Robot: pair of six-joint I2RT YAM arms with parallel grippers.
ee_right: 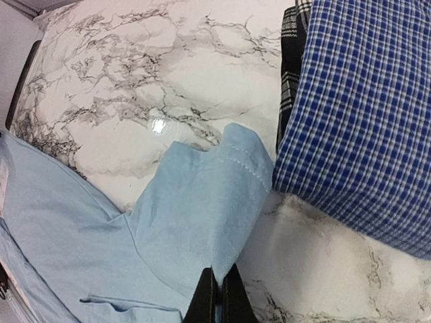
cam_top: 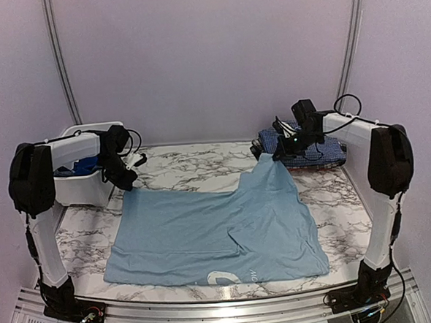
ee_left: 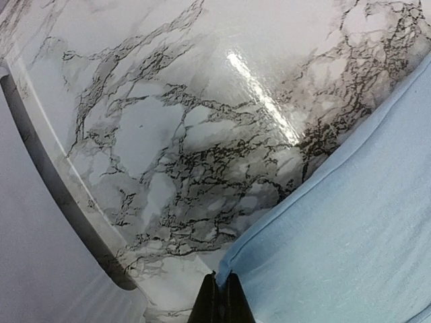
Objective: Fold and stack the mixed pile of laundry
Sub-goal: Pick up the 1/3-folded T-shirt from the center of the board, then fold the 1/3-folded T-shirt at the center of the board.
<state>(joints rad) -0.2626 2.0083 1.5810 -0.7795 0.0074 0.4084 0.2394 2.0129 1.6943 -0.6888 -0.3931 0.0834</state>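
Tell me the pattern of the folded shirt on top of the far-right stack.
Small blue-and-white check shirt, clearest in the right wrist view.

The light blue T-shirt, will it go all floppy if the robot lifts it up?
Probably floppy: the light blue T-shirt hangs in folds where the right gripper pinches its sleeve. It is likely light, being thin cloth held partly off the marble table. Pushed, it would probably bunch up rather than roll.
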